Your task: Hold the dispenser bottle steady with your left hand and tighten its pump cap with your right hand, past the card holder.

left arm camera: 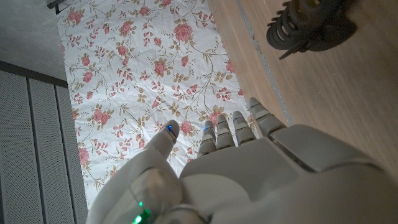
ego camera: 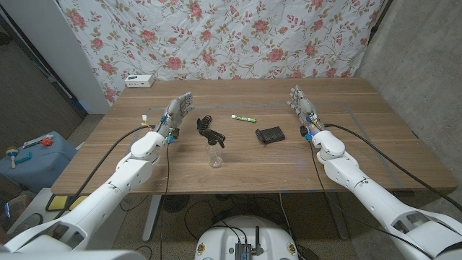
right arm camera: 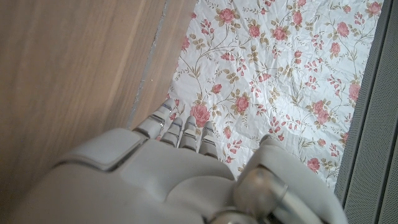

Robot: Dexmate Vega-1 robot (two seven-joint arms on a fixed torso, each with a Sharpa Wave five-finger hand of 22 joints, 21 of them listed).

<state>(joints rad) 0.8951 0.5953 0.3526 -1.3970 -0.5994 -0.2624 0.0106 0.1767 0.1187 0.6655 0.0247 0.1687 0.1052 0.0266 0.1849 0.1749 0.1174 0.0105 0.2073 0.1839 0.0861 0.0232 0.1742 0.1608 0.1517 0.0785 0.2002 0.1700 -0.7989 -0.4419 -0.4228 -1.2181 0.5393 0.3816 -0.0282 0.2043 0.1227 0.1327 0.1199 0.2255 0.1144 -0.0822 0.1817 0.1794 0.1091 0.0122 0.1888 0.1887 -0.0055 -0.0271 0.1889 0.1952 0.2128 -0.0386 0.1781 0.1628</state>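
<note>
both hands wait apart at the table's sides, nothing done yet. your left hand (ego camera: 175,113) holds nothing, fingers straight and spread a little, palm upright. your right hand (ego camera: 304,107) is the same, empty with fingers extended.

the small clear plastic dispenser bottle with the black pump cap (ego camera: 214,149) stands upright on the wooden table (ego camera: 375,155), nearer the robot than your left hand and off to its inner side, closer to that hand than to the right one. the black coiled hair claw clip (ego camera: 205,125) lies just behind the bottle, between it and your left fingertips. the black ribbed card holder (ego camera: 270,134) sits between the bottle and your right hand. a green and white marker (ego camera: 244,117) lies further back.

step in hand: reach for the bottle with the left. bring it back and inward, come in low at the clear body, not the pump. skirt the clip; bumping it would likely tip the bottle, it looks light and narrow. wrap the body firmly before the right moves. then carry the right hand over or behind the card holder, don't drag it. pinch the black cap collar, not the nozzle.
</note>
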